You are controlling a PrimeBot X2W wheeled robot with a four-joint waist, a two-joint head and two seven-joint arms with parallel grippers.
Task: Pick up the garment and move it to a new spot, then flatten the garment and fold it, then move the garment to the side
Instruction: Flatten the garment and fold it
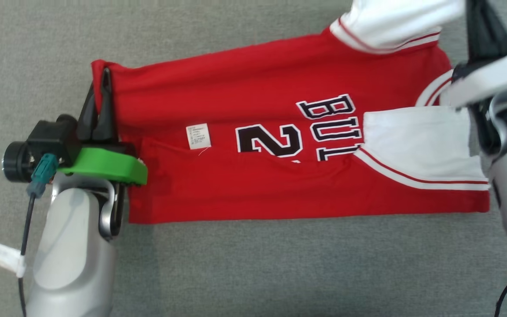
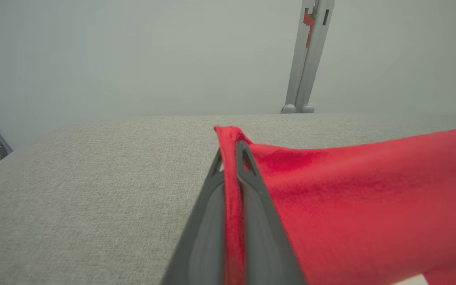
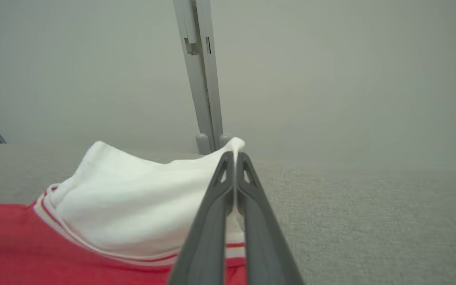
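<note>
Your left end effector (image 2: 231, 148) is clamping the garment's (image 1: 258, 193) red hem (image 2: 225, 134) — your right end effector (image 3: 235, 158), its white sleeve (image 3: 141, 198)

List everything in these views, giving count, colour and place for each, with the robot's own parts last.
garment: 1, red with white sleeves, spread on the table
care label: 1, white, on the red cloth beside the number
table: 1, grey fabric top, under the garment
post: 1, grey, upright beyond the table's far edge
left gripper: 1, dark grey, shut on the garment's red corner
right gripper: 1, dark grey, shut on a white sleeve
</note>
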